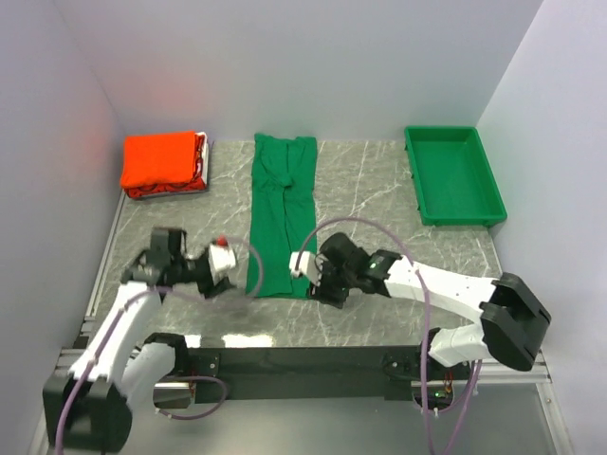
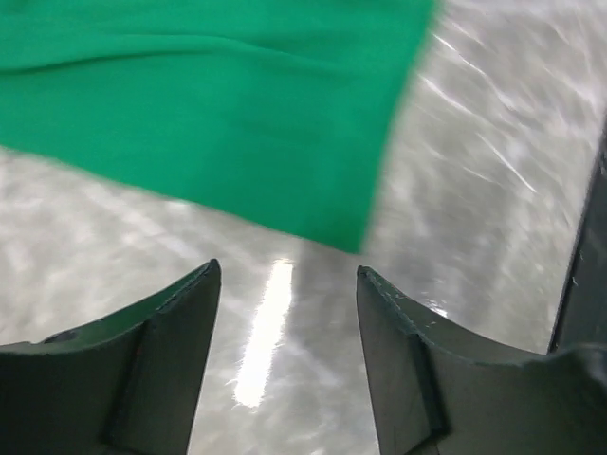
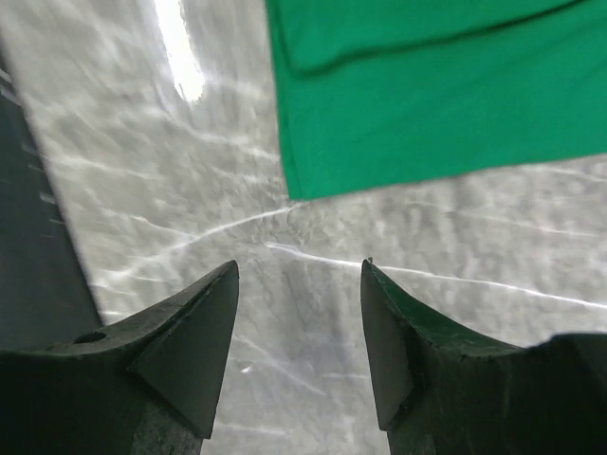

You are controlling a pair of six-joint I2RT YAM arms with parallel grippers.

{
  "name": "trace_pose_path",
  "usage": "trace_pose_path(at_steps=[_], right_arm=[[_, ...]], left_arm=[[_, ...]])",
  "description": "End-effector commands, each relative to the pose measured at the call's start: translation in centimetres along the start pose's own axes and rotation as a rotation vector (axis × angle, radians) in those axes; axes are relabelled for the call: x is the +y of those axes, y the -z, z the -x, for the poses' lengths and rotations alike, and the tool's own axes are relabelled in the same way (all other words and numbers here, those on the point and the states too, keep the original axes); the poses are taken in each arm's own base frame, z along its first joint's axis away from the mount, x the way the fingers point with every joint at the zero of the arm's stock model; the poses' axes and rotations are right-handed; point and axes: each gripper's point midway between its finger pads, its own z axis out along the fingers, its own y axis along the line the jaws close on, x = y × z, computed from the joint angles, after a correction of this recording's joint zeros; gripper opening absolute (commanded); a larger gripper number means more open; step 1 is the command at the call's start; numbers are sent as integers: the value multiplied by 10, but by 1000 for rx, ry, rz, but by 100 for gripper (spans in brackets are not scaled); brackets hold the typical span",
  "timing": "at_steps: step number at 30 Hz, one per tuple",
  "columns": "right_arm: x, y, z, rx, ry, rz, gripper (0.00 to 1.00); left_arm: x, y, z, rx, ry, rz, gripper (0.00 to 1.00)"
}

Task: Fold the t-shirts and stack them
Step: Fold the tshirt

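You see the green shirt [image 1: 282, 223] lying in a long strip on the surface [image 1: 379, 218]. The left claw [image 2: 287, 275] and right claw [image 3: 299, 270] stand released, empty, beside its near corners.

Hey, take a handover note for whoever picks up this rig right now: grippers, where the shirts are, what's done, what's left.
Left gripper: open, empty, just off the near left corner of the green t-shirt.
Right gripper: open, empty, at the shirt's near right corner.
Green t-shirt: flat mid-table, folded lengthwise into a narrow strip running near to far.
Orange-red t-shirts: folded pile in the far left corner; I cannot tell how many.
Done: the orange-red pile and the green shirt's lengthwise fold.
Left: probably fold the green strip crosswise, then stack it on the pile.
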Motion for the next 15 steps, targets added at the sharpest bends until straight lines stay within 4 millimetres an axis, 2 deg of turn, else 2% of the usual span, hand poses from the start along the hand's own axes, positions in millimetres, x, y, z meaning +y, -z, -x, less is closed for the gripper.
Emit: trace_pose_path(at_steps=[1,2,3,6,8,9,11,13,15], right_arm=[[-14,-16,16,-58,156,-120,61],[-12,-21,17,-65,171,-118,61],[-8,-30,17,-65,188,-108,61],[-7,-46,15,-43,208,-99,60],[-6,-51,17,-42,220,-101,59],[-6,-55,18,-32,224,-103,58],[-3,-61,23,-18,223,-86,56],[3,-65,19,12,221,-56,52],[6,-69,15,45,223,-34,50]], left_arm=[[-29,-8,-12,-18,-254,-17,66],[-26,-12,-8,-39,-291,10,66],[-35,-18,-7,-48,-326,-14,66],[-53,-32,-19,-32,-346,-64,65],[-54,-38,-24,-15,-319,-67,63],[-52,-42,-19,-30,-336,-58,63],[-56,-50,-31,9,-296,-84,59],[-60,-56,-35,29,-272,-118,56],[-56,-61,-36,43,-285,-100,55]])
